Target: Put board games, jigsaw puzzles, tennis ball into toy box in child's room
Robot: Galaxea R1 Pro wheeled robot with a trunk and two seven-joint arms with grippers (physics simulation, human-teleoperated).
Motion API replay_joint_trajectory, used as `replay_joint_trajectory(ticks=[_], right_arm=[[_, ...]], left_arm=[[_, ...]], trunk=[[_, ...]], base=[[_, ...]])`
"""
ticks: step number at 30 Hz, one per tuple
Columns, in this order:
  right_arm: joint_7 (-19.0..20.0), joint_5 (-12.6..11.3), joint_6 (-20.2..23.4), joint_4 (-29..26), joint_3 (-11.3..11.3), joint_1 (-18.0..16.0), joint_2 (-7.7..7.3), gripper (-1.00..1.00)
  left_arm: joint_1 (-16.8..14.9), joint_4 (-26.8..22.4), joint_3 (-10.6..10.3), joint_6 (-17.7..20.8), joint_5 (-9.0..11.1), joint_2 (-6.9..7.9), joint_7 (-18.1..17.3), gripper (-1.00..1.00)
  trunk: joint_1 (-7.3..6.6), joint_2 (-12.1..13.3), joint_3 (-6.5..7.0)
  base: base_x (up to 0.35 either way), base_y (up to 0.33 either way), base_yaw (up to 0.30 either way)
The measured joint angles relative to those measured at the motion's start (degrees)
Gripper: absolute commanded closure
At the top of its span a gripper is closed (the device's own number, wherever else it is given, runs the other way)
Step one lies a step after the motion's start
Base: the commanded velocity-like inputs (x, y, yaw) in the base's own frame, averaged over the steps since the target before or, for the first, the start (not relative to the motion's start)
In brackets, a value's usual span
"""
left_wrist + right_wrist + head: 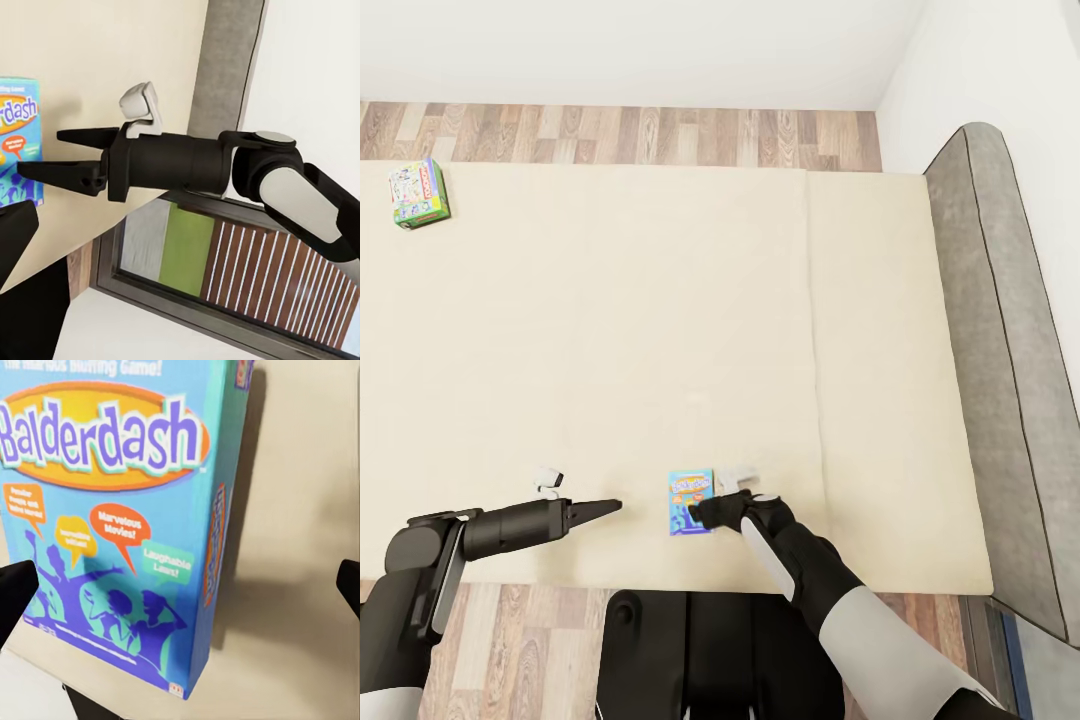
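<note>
Close by, blue board game [690, 502] flat on bed [660, 350], right claw [698, 514] spread wide at its edge, gripping nothing

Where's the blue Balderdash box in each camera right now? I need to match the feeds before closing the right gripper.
Head view: the blue Balderdash box lies near the mattress's front edge, at the right gripper.
Left wrist view: a cropped slice of it shows beyond that gripper's fingers.
Right wrist view: its lid looms close, both fingertips spread wide.
Shared landmark: the beige mattress under the box.
</note>
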Motion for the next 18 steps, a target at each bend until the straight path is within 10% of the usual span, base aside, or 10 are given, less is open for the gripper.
replay_joint_trajectory(ticks=[18], right_arm=[[0.1,-0.1,-1.3,0.0,0.0,0.0,0.00,-1.00]], left_arm=[[0.0,0.0,0.1,-0.1,0.2,0.03,0.0,-1.00]], trunk=[[0.00,0.0,0.00]], base=[[0.000,0.041,0.000]])
